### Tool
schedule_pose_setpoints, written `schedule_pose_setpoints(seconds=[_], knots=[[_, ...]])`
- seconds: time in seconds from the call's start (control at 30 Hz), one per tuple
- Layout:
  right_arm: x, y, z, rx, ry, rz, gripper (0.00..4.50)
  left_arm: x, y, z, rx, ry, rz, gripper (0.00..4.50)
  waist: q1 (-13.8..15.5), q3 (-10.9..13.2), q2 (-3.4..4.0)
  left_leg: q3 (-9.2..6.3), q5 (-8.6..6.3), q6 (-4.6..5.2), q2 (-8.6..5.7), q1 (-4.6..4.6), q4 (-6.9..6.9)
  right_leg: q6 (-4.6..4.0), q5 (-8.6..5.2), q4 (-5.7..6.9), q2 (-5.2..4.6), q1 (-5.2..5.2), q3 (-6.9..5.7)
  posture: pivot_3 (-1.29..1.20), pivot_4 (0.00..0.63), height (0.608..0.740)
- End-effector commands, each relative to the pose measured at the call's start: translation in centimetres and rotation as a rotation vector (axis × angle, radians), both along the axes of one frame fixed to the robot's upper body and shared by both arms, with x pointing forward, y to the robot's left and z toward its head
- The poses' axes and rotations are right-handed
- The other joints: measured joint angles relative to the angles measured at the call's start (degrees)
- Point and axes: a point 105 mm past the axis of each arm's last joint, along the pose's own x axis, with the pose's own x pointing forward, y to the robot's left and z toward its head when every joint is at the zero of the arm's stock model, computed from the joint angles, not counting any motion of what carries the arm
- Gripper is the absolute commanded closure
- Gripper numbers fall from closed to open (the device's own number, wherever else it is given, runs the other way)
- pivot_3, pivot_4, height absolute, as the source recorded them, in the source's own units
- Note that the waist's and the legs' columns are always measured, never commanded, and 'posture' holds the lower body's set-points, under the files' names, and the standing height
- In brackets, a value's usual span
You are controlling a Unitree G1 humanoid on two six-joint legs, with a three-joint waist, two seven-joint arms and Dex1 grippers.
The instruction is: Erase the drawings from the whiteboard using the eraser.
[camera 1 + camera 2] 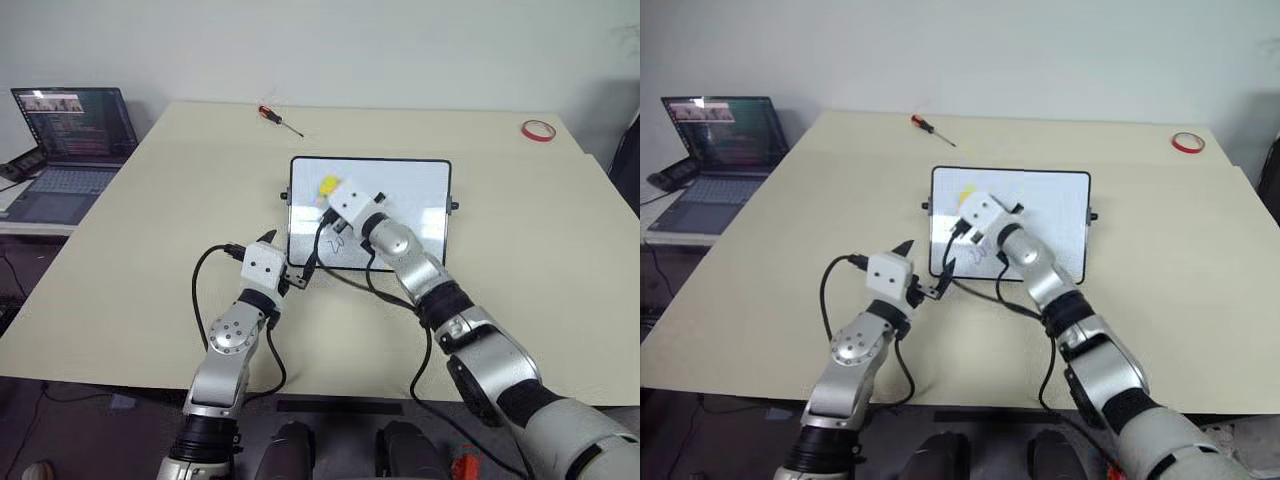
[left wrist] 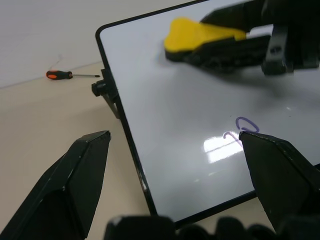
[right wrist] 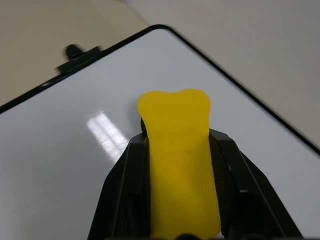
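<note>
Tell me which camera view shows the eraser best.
The right wrist view: the yellow eraser sits large and centred, clamped between the right hand's black fingers over the whiteboard. The left wrist view shows its side; the head views show a small yellow patch.

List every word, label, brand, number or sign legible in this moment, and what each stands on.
None can be read.
Laptop: its screen shows windows and lines of text, too small to read.
Whiteboard: a looping blue marker scribble near its near edge, not letters or numbers.
Eraser, screwdriver and red tape ring: no visible print.
</note>
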Motion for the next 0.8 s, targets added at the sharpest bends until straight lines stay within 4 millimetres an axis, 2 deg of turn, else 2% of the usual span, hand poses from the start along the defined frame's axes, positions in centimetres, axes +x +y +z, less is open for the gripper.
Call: schedule_pose_setpoints(seconds=[0.03, 0.1, 0.27, 0.4, 0.53, 0.67, 0.8], knots=[[0.5, -1.8, -0.1, 0.039, -0.003, -0.071, 3.28, -0.2, -0.1, 1.4, -0.006, -0.052, -0.003, 0.0, -0.02, 0.0, 0.0, 0.02, 0.0, 0.0, 0.0, 0.0, 0.0, 0.0, 0.0, 0.0, 0.0, 0.0, 0.01, 0.0, 0.15, 0.74], [0.3, -1.9, -0.4, 0.045, 0.002, -0.063, 3.28, -0.2, -0.2, 1.4, -0.006, -0.051, -0.008, 0.0, -0.02, 0.0, 0.0, 0.03, 0.0, 0.0, -0.01, -0.01, -0.01, 0.0, 0.0, 0.0, -0.01, -0.01, 0.02, 0.0, 0.15, 0.74], [-1.8, -2.3, -0.2, 0.156, 0.001, 0.039, 3.28, -0.3, -0.6, 1.5, -0.004, -0.05, -0.04, 0.0, -0.08, 0.0, 0.0, 0.03, 0.0, 0.0, -0.02, -0.04, 0.0, 0.01, 0.0, -0.03, -0.02, 0.0, 0.01, 0.0, 0.15, 0.74], [-3.7, -3.4, 0.0, 0.149, -0.017, 0.094, 3.28, -0.7, -0.5, 1.2, 0.004, -0.041, -0.052, 0.0, -0.23, 0.01, 0.01, 0.06, 0.0, 0.0, 0.02, -0.04, -0.03, 0.01, 0.0, -0.02, 0.0, -0.04, 0.04, 0.0, 0.15, 0.74], [-4.7, -4.4, -0.2, 0.117, -0.024, 0.103, 3.28, -0.9, -0.3, 1.0, 0.006, -0.031, -0.053, 0.0, -0.43, 0.02, 0.02, 0.11, 0.0, 0.01, 0.04, -0.04, -0.05, 0.01, 0.0, -0.03, 0.02, -0.08, 0.09, 0.0, 0.15, 0.74], [-4.5, -4.2, -0.4, 0.103, -0.012, 0.099, 3.28, -1.1, -0.4, 0.9, 0.005, -0.026, -0.058, 0.0, -0.44, 0.02, 0.01, 0.11, 0.0, 0.0, 0.06, -0.03, -0.05, 0.01, 0.0, -0.02, 0.04, -0.08, 0.09, 0.0, 0.15, 0.74], [-3.6, -2.3, -0.5, 0.068, 0.006, 0.112, 3.28, -1.0, -0.6, 1.0, 0.003, -0.025, -0.06, 0.0, -0.5, 0.02, 0.01, 0.15, 0.0, 0.0, 0.05, -0.02, -0.05, 0.01, 0.0, -0.03, 0.04, -0.08, 0.11, 0.0, 0.15, 0.74]])
